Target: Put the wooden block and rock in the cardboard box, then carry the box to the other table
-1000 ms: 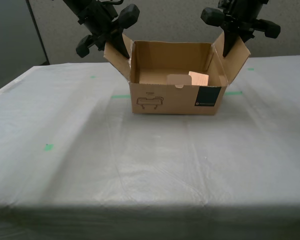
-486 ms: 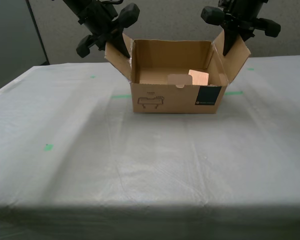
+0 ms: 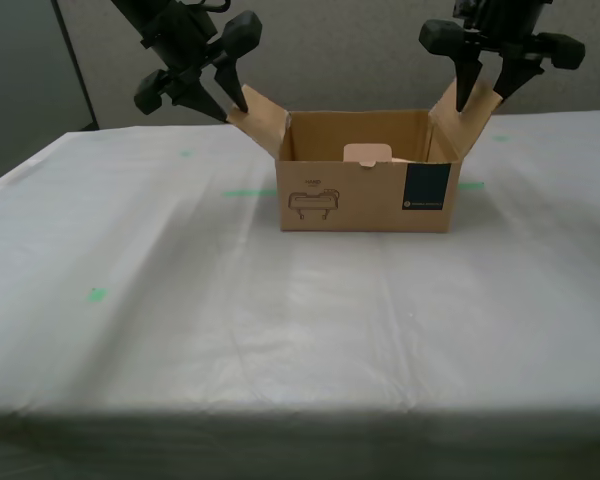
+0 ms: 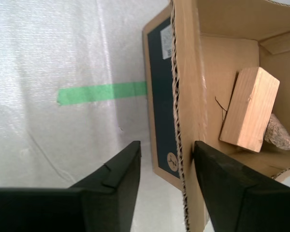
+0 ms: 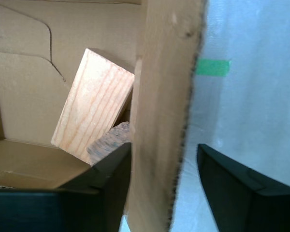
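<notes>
backdrop: grey textured partition wall [image 3: 360, 50]; darker grey panel [image 3: 25, 80] at the exterior view's left; light soft and even.

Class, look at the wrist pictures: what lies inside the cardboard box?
Inside the cardboard box lie the wooden block and, beside it, the rock. The block covers part of the rock, and the box walls hide some of the floor.

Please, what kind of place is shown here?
Probably an office or lab room set up for robot trials: a table draped in white cloth with green tape marks, a plain grey partition wall, and a cardboard box.
</notes>
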